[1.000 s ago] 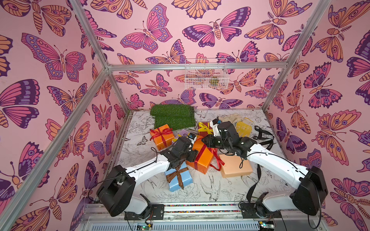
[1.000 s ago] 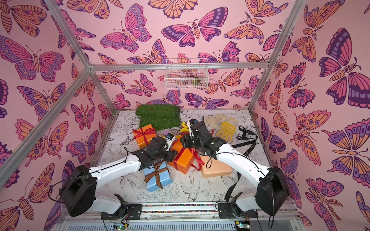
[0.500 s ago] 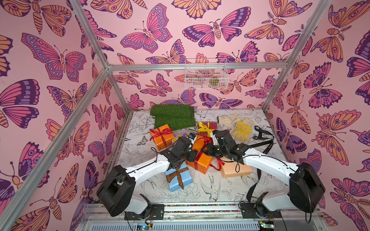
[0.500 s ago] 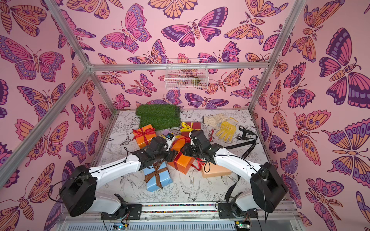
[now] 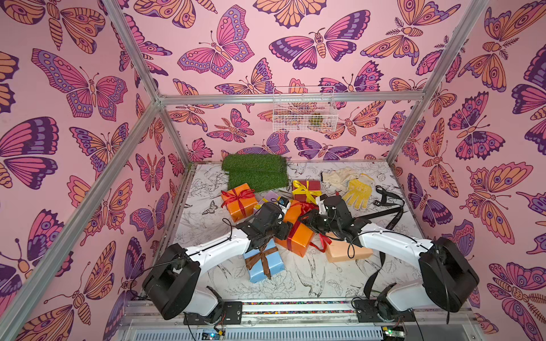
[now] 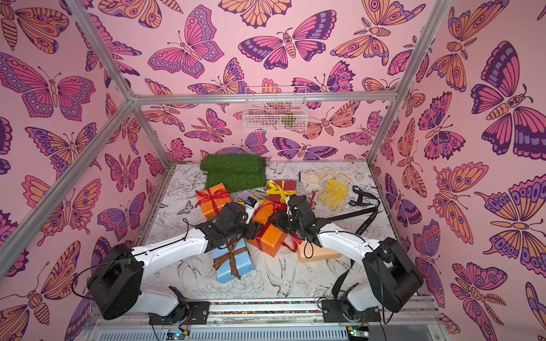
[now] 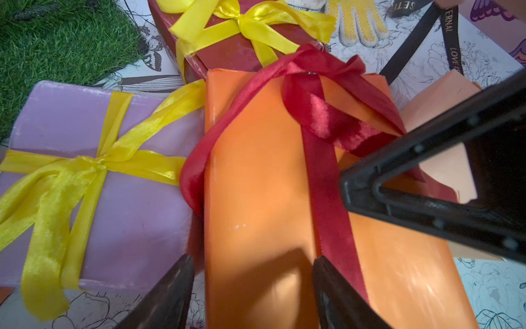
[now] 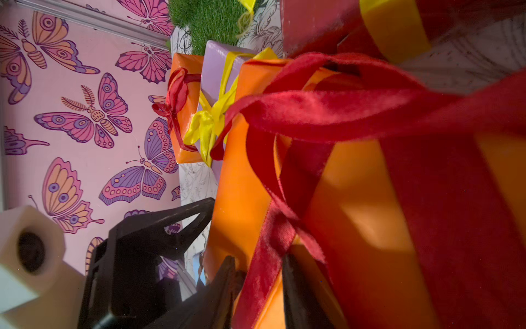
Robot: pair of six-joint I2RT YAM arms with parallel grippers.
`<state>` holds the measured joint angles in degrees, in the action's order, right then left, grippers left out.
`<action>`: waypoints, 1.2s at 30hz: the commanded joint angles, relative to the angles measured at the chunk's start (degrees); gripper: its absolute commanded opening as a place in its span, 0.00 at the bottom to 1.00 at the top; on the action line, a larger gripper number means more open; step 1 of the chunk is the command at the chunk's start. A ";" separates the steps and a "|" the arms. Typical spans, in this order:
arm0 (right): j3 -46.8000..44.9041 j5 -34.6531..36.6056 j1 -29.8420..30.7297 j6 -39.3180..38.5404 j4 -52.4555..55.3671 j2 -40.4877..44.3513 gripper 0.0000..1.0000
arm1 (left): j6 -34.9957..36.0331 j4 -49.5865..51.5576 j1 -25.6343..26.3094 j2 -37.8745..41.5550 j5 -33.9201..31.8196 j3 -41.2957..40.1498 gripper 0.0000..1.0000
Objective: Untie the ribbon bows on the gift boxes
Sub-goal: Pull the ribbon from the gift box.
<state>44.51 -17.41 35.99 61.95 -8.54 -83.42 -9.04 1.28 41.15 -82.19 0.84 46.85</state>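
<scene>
Left wrist view showed my left tool point(image 7: 252, 257) part open over the tilted orange box point(image 7: 256, 185) near the middle of the desk point(image 5: 295, 283), beside the peach box point(image 5: 339, 254); my right tool point(image 8: 257, 257) straddled its red ribbon point(image 8: 341, 114).

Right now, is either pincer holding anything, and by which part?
Right pincer straddles a loose tail of the red ribbon on the middle orange box; left pincer brackets that box's near end. Neither grips anything yet.
</scene>
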 commanded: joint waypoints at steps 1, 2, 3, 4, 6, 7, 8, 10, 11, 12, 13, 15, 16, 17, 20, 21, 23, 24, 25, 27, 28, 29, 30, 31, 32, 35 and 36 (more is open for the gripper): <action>-3.07 -0.19 -0.65 5.14 -1.85 -2.82 0.31 | 0.97 1.84 -0.36 -0.42 1.59 -1.96 0.68; -3.58 -0.57 -0.66 5.86 -3.32 -3.34 0.31 | 0.99 1.65 -0.36 -0.59 1.93 -1.91 0.68; -3.89 -0.90 -0.69 6.51 -4.49 -3.78 0.31 | 0.91 1.41 -0.36 -0.75 2.35 -1.94 0.68; -4.20 -1.12 -0.66 7.09 -5.44 -4.16 0.31 | 0.85 1.32 -0.32 -0.93 2.77 -1.84 0.68; -4.48 -1.60 -0.72 7.56 -7.06 -4.82 0.31 | 0.69 0.86 -0.36 -1.28 3.57 -1.72 0.68; -4.59 -1.83 -0.68 7.74 -7.57 -5.10 0.30 | 0.40 0.56 -0.36 -1.39 4.00 -1.66 0.68; -4.57 -2.00 -0.67 7.77 -8.04 -5.38 0.30 | 0.18 0.21 -0.36 -1.53 4.39 -1.74 0.68; -4.59 -2.41 -0.70 7.67 -9.05 -5.84 0.30 | -0.14 -0.47 -0.36 -1.65 4.94 -1.87 0.68; -4.56 -2.54 -0.73 7.55 -9.29 -5.97 0.29 | -0.19 -0.88 -0.36 -1.69 5.11 -1.99 0.68; -4.53 -2.62 -0.74 7.14 -9.19 -6.18 0.28 | -0.33 -1.20 -0.36 -1.69 5.22 -2.13 0.68; -4.28 -2.63 -0.66 6.69 -8.83 -6.27 0.28 | -0.37 -1.35 -0.36 -1.65 5.31 -2.19 0.68; -4.17 -2.28 -0.71 5.96 -8.35 -6.28 0.25 | -0.31 -1.68 -0.36 -1.50 5.65 -2.33 0.68; -4.17 -2.04 -0.73 5.55 -8.05 -6.25 0.24 | -0.25 -1.78 -0.36 -1.40 5.87 -2.45 0.68; -4.09 -1.83 -0.65 5.00 -7.62 -6.27 0.22 | -0.15 -1.79 -0.36 -1.23 6.19 -2.45 0.68; -3.82 -1.22 -0.61 3.42 -6.50 -6.17 0.22 | 0.13 -2.61 -0.36 -0.55 7.36 -2.86 0.68; -3.82 -1.22 -0.58 3.19 -6.54 -6.29 0.22 | 0.14 -2.98 -0.36 -0.23 7.70 -3.07 0.68; -3.57 -1.44 -0.54 2.63 -6.76 -6.24 0.22 | 0.15 -4.00 -0.33 0.33 8.48 -3.64 0.69; -3.32 -1.56 -0.49 2.32 -6.67 -6.27 0.21 | 0.09 -4.60 -0.36 0.53 8.90 -3.90 0.69; -3.14 -1.74 -0.42 2.02 -6.84 -6.31 0.21 | 0.09 -5.11 -0.36 0.67 9.43 -4.09 0.69; -2.70 -2.16 -0.37 1.62 -7.13 -8.71 0.16 | 0.17 -5.62 -0.36 0.81 10.50 -4.28 0.69; -2.59 -2.54 -0.36 1.47 -7.70 -9.31 0.14 | 0.27 -5.67 -0.36 0.76 10.75 -4.26 0.69; -2.51 -2.94 -0.38 1.46 -8.51 -9.83 0.11 | 0.16 -5.67 -0.35 0.76 10.59 -4.23 0.69; -2.45 -3.34 -0.32 1.42 -9.16 -10.23 0.08 | 0.36 -5.68 -0.36 0.76 10.50 -4.34 0.69; -2.33 -3.95 -0.35 1.29 -9.90 -10.80 0.05 | 0.42 -5.69 -0.36 0.98 10.20 -4.49 0.69; -2.15 -4.75 -0.37 1.16 -10.76 -11.23 0.02 | 0.55 -5.67 -0.36 1.14 9.83 -4.69 0.69; -2.41 -6.50 -0.38 0.69 -13.82 -11.41 0.00 | 1.12 -5.58 -0.36 1.65 9.16 -5.09 0.69; -2.41 -6.88 -0.38 0.37 -14.45 -11.18 0.00 | 1.26 -5.59 -0.35 1.83 8.86 -5.17 0.69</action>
<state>42.92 -22.81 35.22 63.92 -25.61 -91.72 -9.21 -4.69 39.94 -81.47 5.67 43.31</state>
